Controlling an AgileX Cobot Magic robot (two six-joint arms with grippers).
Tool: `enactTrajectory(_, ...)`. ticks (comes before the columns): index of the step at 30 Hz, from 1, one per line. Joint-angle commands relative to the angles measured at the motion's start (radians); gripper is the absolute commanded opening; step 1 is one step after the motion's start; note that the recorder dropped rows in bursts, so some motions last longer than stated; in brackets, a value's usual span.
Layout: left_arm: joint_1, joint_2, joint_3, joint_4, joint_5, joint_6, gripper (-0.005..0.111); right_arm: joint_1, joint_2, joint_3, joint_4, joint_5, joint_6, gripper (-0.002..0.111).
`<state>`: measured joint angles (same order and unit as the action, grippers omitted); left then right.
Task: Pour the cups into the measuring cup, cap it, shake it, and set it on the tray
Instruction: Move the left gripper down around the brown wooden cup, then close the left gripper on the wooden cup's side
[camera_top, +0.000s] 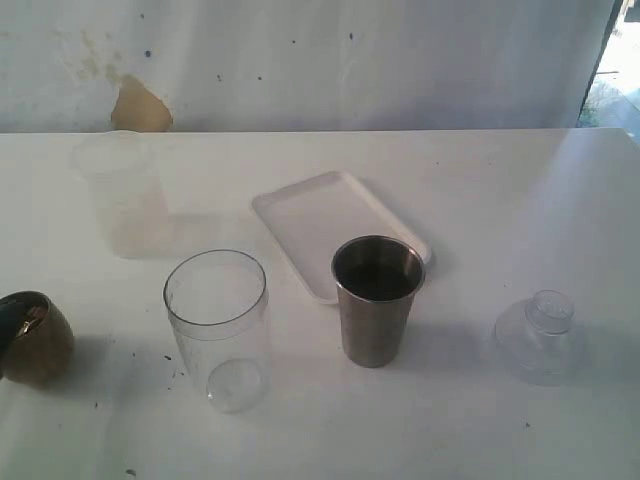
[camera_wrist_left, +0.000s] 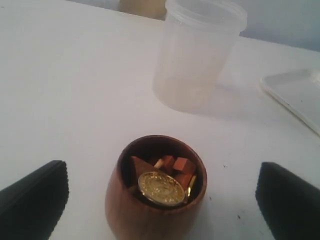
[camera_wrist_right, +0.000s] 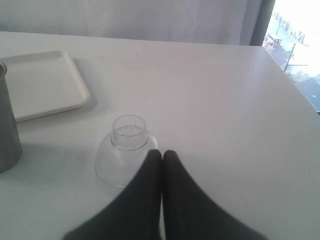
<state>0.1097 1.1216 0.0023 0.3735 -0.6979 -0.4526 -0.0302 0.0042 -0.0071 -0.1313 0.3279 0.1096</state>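
Note:
The brown wooden cup (camera_top: 37, 342) stands at the table's far left edge; it (camera_wrist_left: 150, 210) holds a gold coin (camera_wrist_left: 161, 188) and reddish wooden bits. My left gripper (camera_wrist_left: 161, 172) is open, its black fingers (camera_wrist_left: 35, 200) wide apart on either side of the cup and not touching it. The clear measuring cup (camera_top: 217, 330) stands empty left of centre. To its right is the steel tumbler (camera_top: 376, 300), with the white tray (camera_top: 310, 215) just behind it. My right gripper (camera_wrist_right: 161, 154) is shut on nothing, its tips well short of a clear domed cap (camera_wrist_right: 120, 155).
A frosted translucent beaker (camera_top: 118, 195) stands at the back left, beyond the wooden cup (camera_wrist_left: 197, 55). The domed cap (camera_top: 540, 338) rests on the table at the right. The table's far edge meets a white wall; a window edge shows at the far right.

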Motion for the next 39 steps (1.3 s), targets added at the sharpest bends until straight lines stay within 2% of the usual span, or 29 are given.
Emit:
enactTrajectory(1,-0.005,0.099,-0.002,0.042,-0.126,0.038,0.096,0.001,-0.004,0.007,0.002,-0.01,0.0,0.0)
enactTrajectory(11,-0.005,0.267,-0.013,0.043,-0.169,0.092,0.096,0.001,-0.004,0.007,0.002,-0.01,0.0,0.0)
enactTrajectory(33,-0.005,0.671,-0.174,0.074,-0.232,0.188,0.096,0.001,-0.004,0.007,0.002,-0.01,0.0,0.0)
enactTrajectory(39,-0.005,0.729,-0.178,0.031,-0.311,0.247,0.096,0.001,-0.004,0.007,0.002,-0.01,0.0,0.0)
